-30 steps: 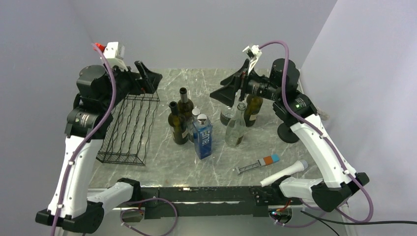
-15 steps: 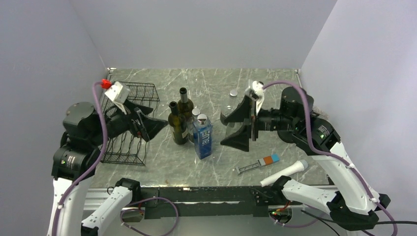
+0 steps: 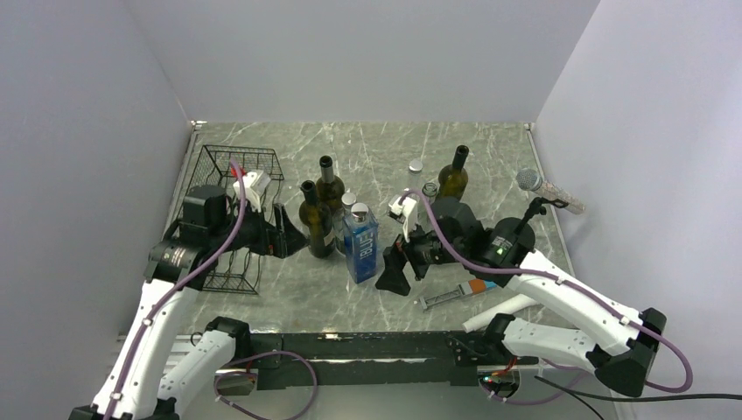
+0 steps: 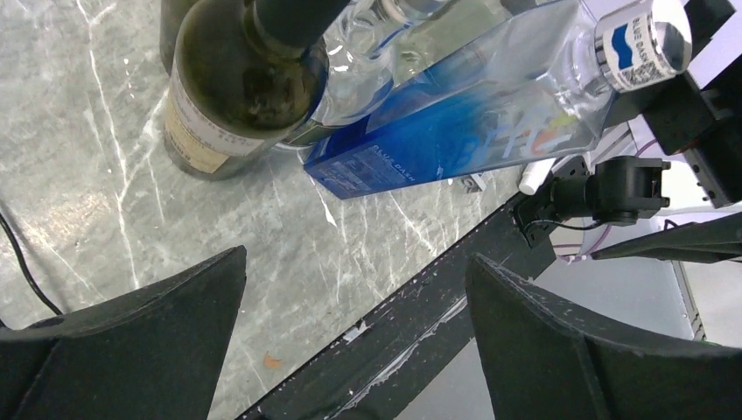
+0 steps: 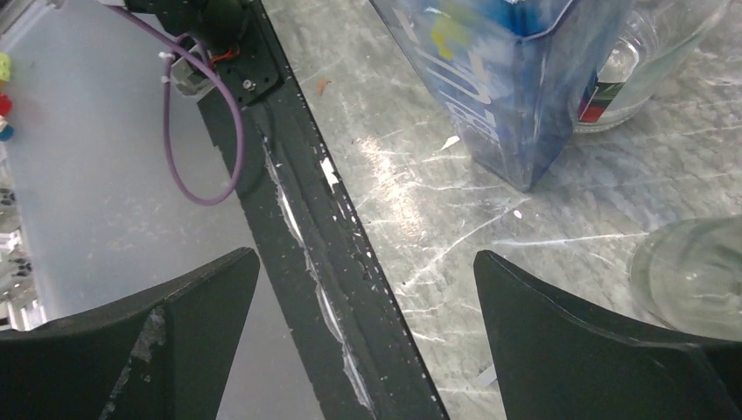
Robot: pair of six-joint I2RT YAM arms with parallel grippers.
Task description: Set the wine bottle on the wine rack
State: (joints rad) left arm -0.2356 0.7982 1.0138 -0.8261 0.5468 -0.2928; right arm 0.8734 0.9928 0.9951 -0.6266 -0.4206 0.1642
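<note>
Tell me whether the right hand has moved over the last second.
Yes: the right hand came forward from beyond the blue bottle to just right of it.

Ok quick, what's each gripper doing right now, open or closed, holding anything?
The left gripper is open, holding nothing.
The right gripper is open, holding nothing.

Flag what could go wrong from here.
The nearest dark bottle stands tight against the blue bottle; the open left pincer closing on it may topple neighbours. The left arm crosses over the rack, so a lift could snag it. The open right pincer is well above the table near the blue bottle and could nudge it.
</note>
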